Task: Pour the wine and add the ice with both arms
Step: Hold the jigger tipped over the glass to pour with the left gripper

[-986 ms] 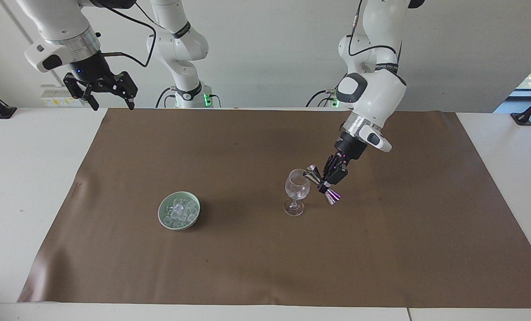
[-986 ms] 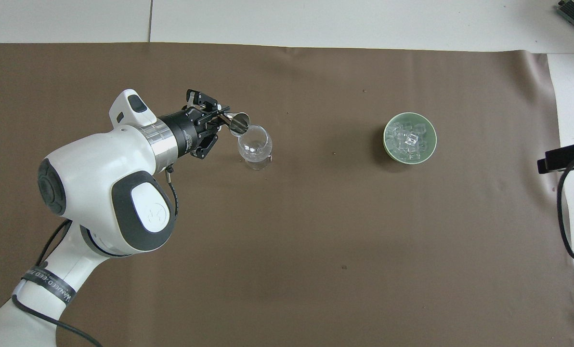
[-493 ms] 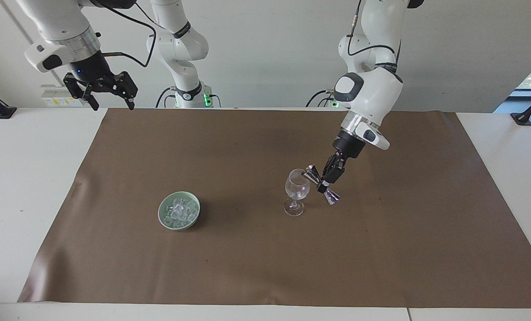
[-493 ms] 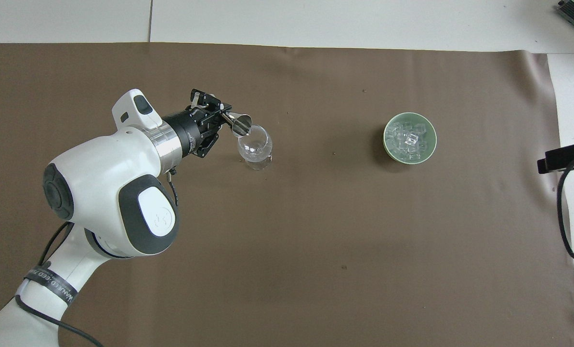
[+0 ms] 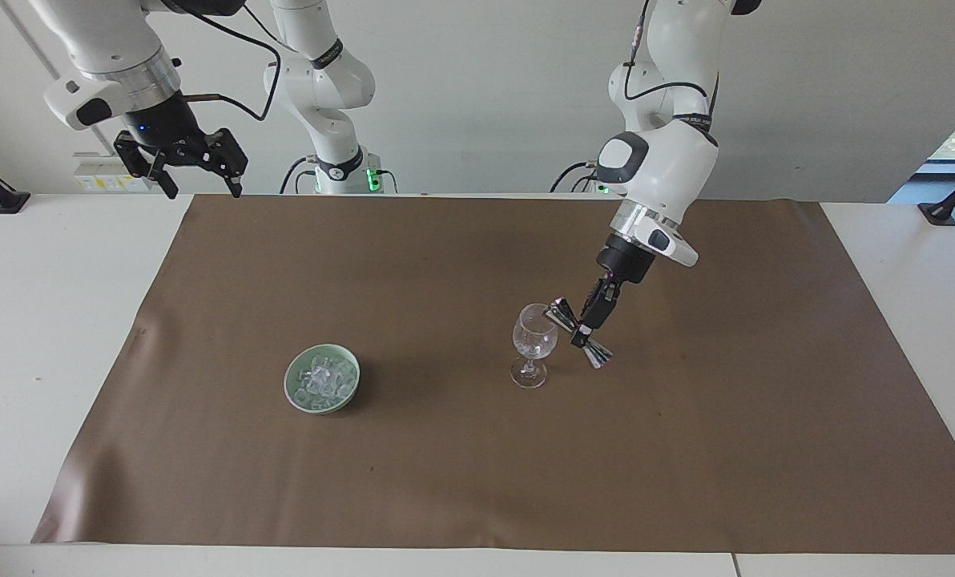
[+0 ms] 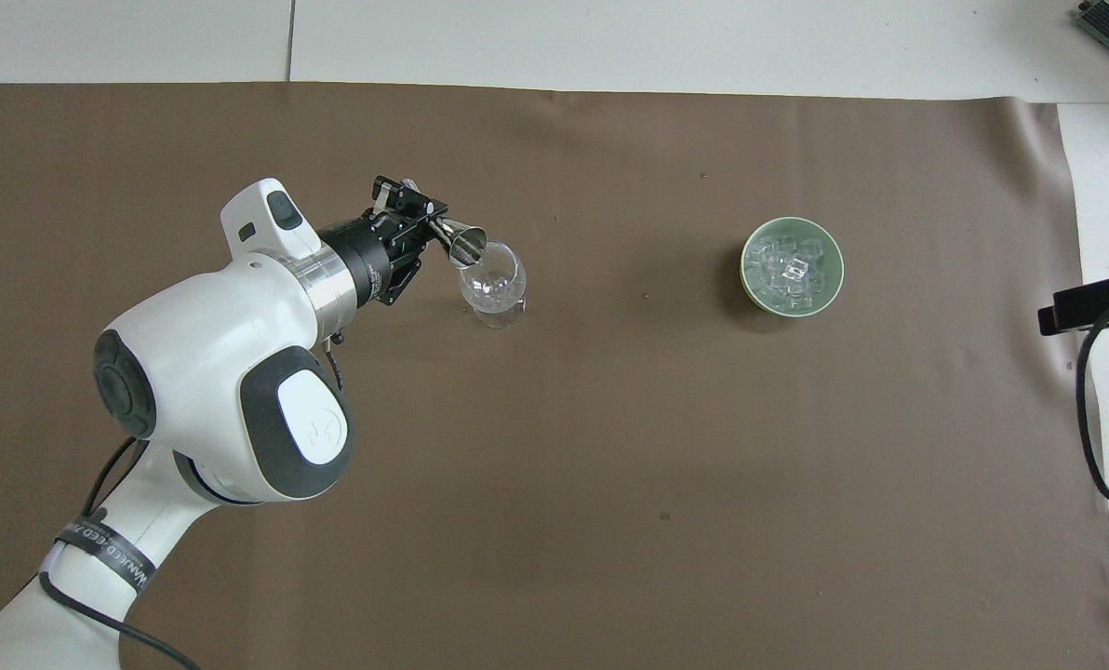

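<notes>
A clear stemmed glass (image 5: 534, 340) (image 6: 492, 284) stands upright on the brown mat. My left gripper (image 5: 583, 330) (image 6: 429, 228) is shut on the waist of a steel jigger (image 5: 562, 313) (image 6: 466, 244). The jigger is tilted, with its mouth at the glass's rim. I cannot tell whether wine is in the jigger or the glass. The ice (image 5: 323, 378) (image 6: 790, 270) lies heaped in a pale green bowl (image 5: 288, 386) (image 6: 746, 275) toward the right arm's end. My right gripper (image 5: 203, 191) waits open and empty, high over the mat's corner by its base.
The brown mat (image 5: 461, 481) (image 6: 610, 465) covers most of the white table (image 5: 45, 320). In the overhead view a black part with a cable (image 6: 1089, 302) hangs at the right arm's end of the table. The left arm's elbow (image 6: 229, 409) looms over the mat's near part.
The left arm's wrist and elbow have shifted slightly and the gripper has turned a little, while the jigger's mouth stays at the glass's rim. The right arm has not moved.
</notes>
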Tool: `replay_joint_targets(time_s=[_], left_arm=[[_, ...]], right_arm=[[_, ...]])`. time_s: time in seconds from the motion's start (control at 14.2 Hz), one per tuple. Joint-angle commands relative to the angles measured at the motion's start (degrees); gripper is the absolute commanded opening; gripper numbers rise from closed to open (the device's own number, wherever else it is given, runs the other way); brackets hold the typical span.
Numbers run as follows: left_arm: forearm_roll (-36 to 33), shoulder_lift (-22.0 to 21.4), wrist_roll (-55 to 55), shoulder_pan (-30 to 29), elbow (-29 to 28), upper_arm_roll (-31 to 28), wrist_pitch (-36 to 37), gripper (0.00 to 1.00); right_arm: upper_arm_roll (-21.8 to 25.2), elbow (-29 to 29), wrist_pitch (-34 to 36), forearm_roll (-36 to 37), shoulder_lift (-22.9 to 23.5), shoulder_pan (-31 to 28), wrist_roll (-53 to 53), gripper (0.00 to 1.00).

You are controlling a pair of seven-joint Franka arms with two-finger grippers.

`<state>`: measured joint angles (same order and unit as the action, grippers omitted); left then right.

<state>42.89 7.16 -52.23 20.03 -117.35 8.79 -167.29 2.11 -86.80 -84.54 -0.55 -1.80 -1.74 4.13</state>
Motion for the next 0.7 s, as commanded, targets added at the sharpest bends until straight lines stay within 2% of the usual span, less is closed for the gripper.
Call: replay_joint_targets(time_s=[0.0,0.63], left_arm=[[-0.88,-2.24,1.52,1.32,-2.62,-1.06,-1.55,0.0],[-1.32,-2.24,4.51,2.29,-2.79,-1.06,-3.66,0.0]], right_arm=[[0.08,-0.82,-0.37,-0.95,-0.66,-0.2,0.35,1.0],[0.08,-0.82,-0.37,-0.95,-0.66,-0.2,0.35,1.0]])
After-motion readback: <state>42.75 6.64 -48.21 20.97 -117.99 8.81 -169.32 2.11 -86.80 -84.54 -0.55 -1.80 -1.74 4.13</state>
